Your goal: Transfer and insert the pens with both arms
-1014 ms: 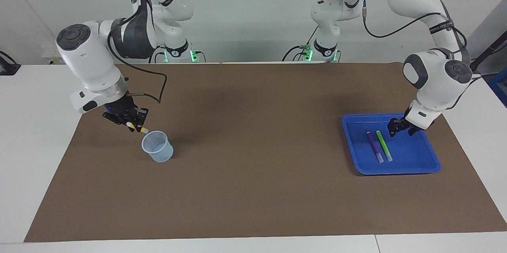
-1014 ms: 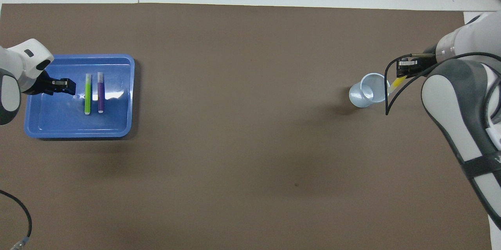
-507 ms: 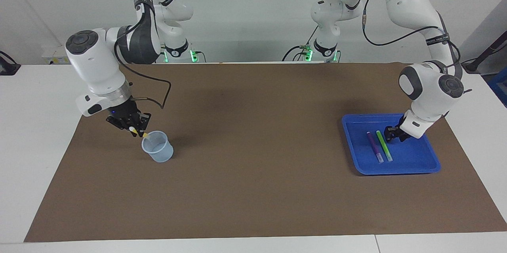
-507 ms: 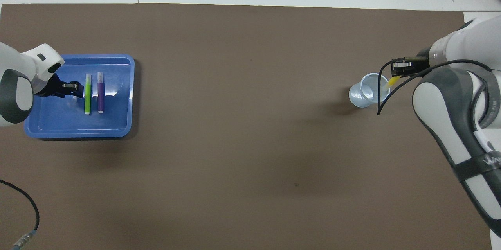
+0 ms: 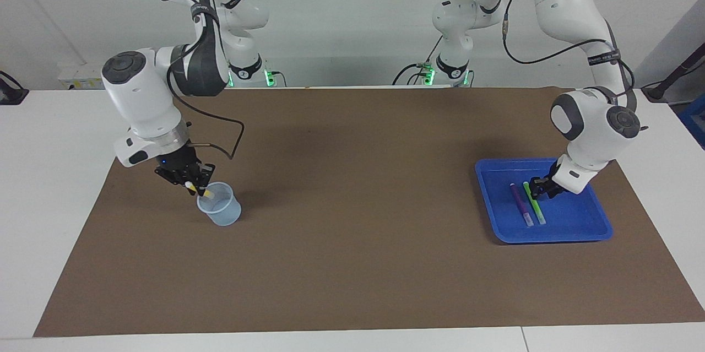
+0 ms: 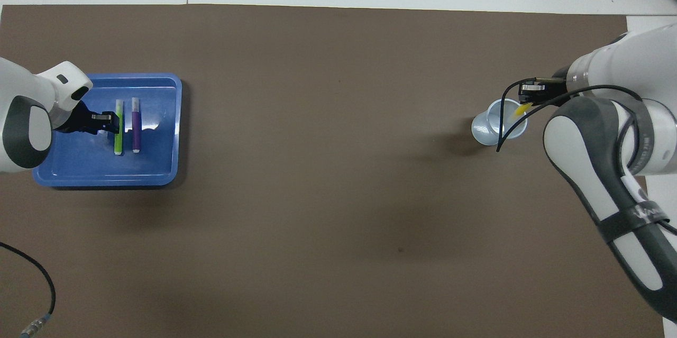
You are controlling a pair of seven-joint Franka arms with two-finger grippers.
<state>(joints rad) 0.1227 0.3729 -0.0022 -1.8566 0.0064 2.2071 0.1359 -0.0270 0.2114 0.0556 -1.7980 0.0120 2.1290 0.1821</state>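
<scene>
brown mat: my right gripper (image 5: 194, 185) grips the yellow pen (image 5: 201, 192) over the cup (image 5: 219, 211); my left gripper (image 5: 537, 189), grip unclear, reaches green pen (image 5: 533, 203); purple pen (image 5: 520, 204) beside it waits.

Bending the right arm (image 5: 143, 98) steeply down at the right arm's end of the counter (image 5: 38, 203), wrist tilted, right tool (image 5: 193, 184) pinching a yellow pen (image 5: 200, 191) between closed fingertips. Stooping the left arm (image 5: 595, 126) low at its own end, left tool (image 5: 537, 189) angling downward.
</scene>
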